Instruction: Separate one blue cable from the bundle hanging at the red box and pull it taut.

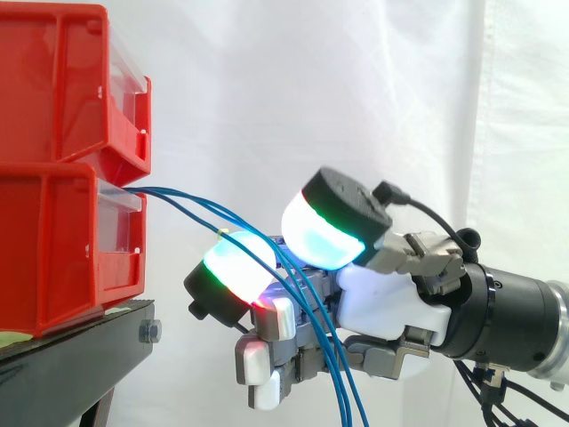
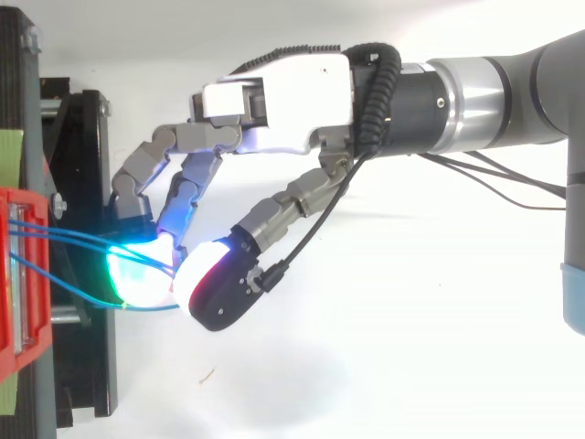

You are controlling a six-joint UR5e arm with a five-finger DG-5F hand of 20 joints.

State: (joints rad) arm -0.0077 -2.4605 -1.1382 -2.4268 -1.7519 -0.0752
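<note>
A white curtain (image 1: 356,89) hangs in soft folds behind everything. The arm (image 2: 512,91), a smooth grey and black cylinder, reaches in from the right. At the left stand two red bins of glossy moulded plastic, the upper bin (image 1: 53,80) stacked on the lower bin (image 1: 44,258). Each has a sloped open front with a clear plastic panel (image 1: 120,212) across it. They rest on a black stand (image 1: 71,365) of flat painted metal, with a bolt (image 1: 149,332) at its corner.

The hand (image 2: 283,101) has a white hard-shell palm and grey jointed fingers that end in thick rounded fingertips (image 1: 236,265). These glow green, cyan and white with a touch of red. From above, the fingers are curled in towards the thumb and their pads sit close together just off the front of the bins.

The blue cables (image 1: 342,391) are thin and smooth. They come out of the lower bin's front just over its clear panel, arc down to the right and run in between the glowing pads. The hand is closed around them as a bundle, and below it they hang slack. I cannot see what else the bins hold.
</note>
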